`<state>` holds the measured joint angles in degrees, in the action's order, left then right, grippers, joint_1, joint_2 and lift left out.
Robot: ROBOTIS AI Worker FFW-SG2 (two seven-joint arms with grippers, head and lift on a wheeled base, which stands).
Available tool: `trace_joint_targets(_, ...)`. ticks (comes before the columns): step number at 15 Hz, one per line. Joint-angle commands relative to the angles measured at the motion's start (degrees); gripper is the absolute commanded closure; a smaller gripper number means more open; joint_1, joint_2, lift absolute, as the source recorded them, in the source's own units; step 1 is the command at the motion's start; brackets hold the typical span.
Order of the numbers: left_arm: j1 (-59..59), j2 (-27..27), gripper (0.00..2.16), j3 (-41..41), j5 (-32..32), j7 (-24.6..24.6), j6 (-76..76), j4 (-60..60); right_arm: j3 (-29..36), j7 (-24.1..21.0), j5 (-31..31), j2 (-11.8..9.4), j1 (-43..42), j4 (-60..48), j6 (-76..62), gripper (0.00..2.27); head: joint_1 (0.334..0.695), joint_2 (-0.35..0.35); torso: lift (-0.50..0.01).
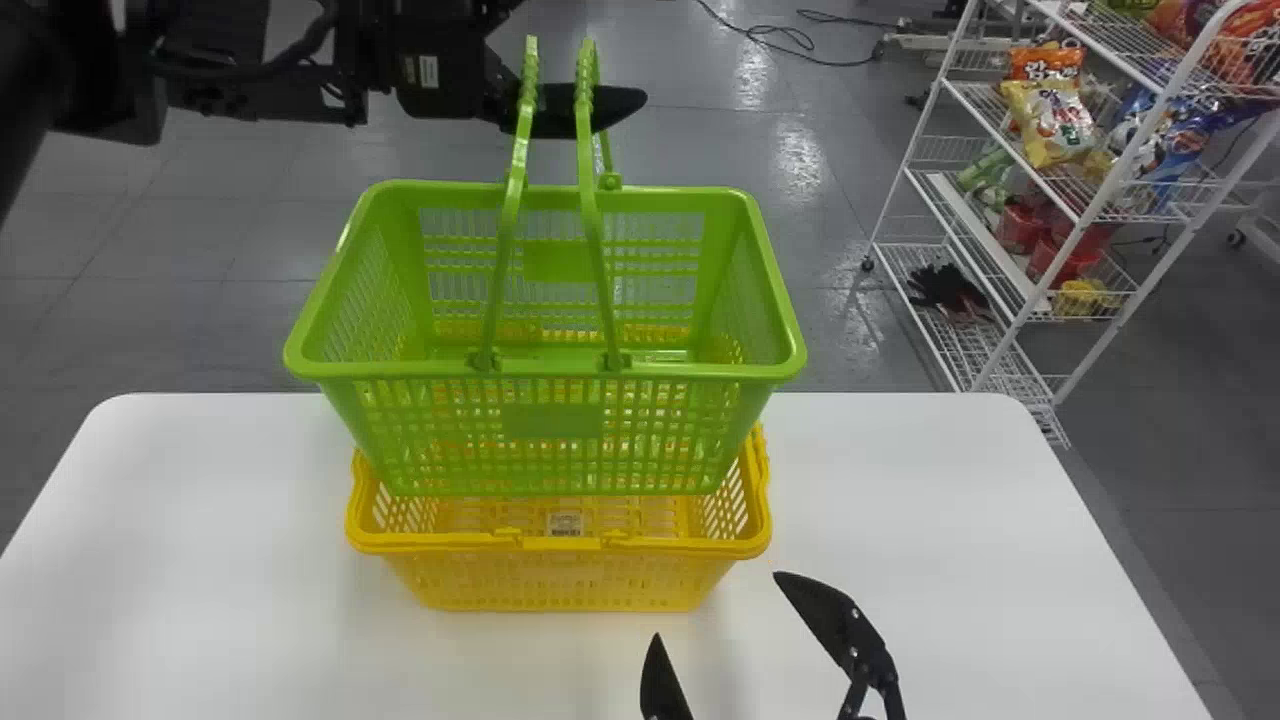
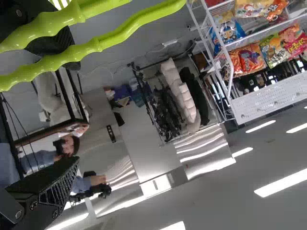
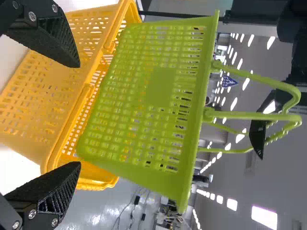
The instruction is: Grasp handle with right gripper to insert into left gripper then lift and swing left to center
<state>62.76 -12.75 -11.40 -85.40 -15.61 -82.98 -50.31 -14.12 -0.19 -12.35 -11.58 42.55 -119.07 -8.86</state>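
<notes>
In the head view, my left gripper [image 1: 618, 106] reaches in from the upper left, with the handles [image 1: 590, 190] of the green basket [image 1: 552, 421] looped over it. That basket hangs upright above a yellow basket [image 1: 560, 580] on the table. The left wrist view has my left gripper [image 2: 77, 114] open, the green handles [image 2: 110, 41] lying across one finger. My right gripper [image 1: 718, 604] is open and empty near the yellow basket's front right corner. From the right wrist view, the green basket [image 3: 139, 96] is beyond my right gripper [image 3: 79, 115], apart from its fingers.
A white table [image 1: 900, 520] carries the yellow basket. Beyond its right far corner stands a white wire shelf rack [image 1: 925, 180] with snack bags and red containers. Grey floor lies behind the table.
</notes>
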Motion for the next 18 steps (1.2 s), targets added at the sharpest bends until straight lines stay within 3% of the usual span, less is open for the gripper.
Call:
trace_joint_targets(1, 2.63, -1.22, 0.16, -0.81, -0.90, 0.23, -0.13, 1.88, 1.81, 0.01, 1.72, 0.77, 1.04, 2.97, -4.89, 0.08, 0.680, -0.119, -0.093)
trace_joint_targets(10, 9.57, -2.71, 0.19, -1.08, -3.98, 1.37, -1.88, 6.01, 5.15, 0.01, 5.06, 3.23, 2.18, 10.88, -17.19, 0.08, 0.647, -0.126, -0.093)
trace_joint_targets(18, 18.71, -6.41, 0.21, -9.16, -10.75, 2.87, -5.93, 12.51, 8.49, 0.01, 6.99, 4.82, 3.06, 15.18, -22.64, 0.08, 0.637, -0.140, -0.093)
